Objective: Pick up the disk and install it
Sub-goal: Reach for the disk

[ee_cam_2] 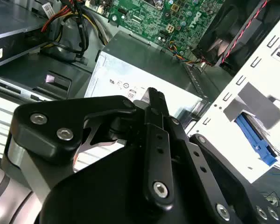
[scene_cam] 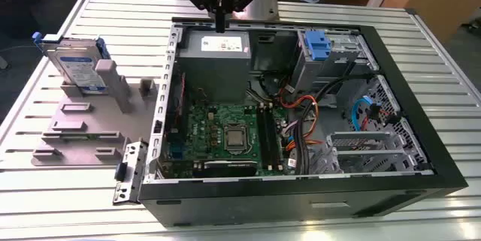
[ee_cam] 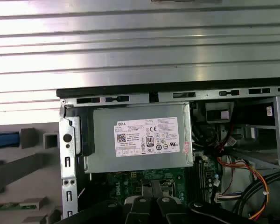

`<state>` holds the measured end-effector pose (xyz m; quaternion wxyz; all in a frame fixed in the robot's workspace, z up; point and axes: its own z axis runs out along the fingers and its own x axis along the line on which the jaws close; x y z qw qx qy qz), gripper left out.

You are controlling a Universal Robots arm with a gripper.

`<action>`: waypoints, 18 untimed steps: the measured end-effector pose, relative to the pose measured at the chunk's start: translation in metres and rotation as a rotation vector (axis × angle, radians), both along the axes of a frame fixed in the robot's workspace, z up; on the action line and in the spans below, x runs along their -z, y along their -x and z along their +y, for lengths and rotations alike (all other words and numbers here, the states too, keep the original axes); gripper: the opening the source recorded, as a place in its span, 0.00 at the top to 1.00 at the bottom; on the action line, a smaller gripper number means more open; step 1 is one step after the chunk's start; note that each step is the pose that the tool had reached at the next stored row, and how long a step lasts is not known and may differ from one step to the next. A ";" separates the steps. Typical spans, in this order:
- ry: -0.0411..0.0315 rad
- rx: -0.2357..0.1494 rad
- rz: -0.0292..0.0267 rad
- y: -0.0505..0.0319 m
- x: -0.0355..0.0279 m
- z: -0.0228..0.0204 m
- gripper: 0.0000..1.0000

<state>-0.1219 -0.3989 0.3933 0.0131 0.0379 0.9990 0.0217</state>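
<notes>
Fingers (ee_cam_2: 157, 135) pressed together, empty, above white-stickered grey box (scene_cam: 214, 63); disk (scene_cam: 75, 63) stands on grey fixture (scene_cam: 75, 134).

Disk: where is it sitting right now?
In the exterior view, the disk stands upright at the far end of the grey holder, on the exterior view's left, just beside the open computer case.

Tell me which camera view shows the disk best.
The exterior view: the disk stands upright in the grey holder, label visible, outside the computer case. In both wrist views a blue piece shows, probably its frame.
</notes>
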 end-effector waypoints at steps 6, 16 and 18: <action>0.0000 0.000 0.0000 0.0000 0.0000 0.0000 0.89; -0.0001 0.000 0.0000 0.0045 0.0000 -0.0001 0.89; -0.0002 0.000 0.0000 0.0073 0.0000 -0.0001 0.89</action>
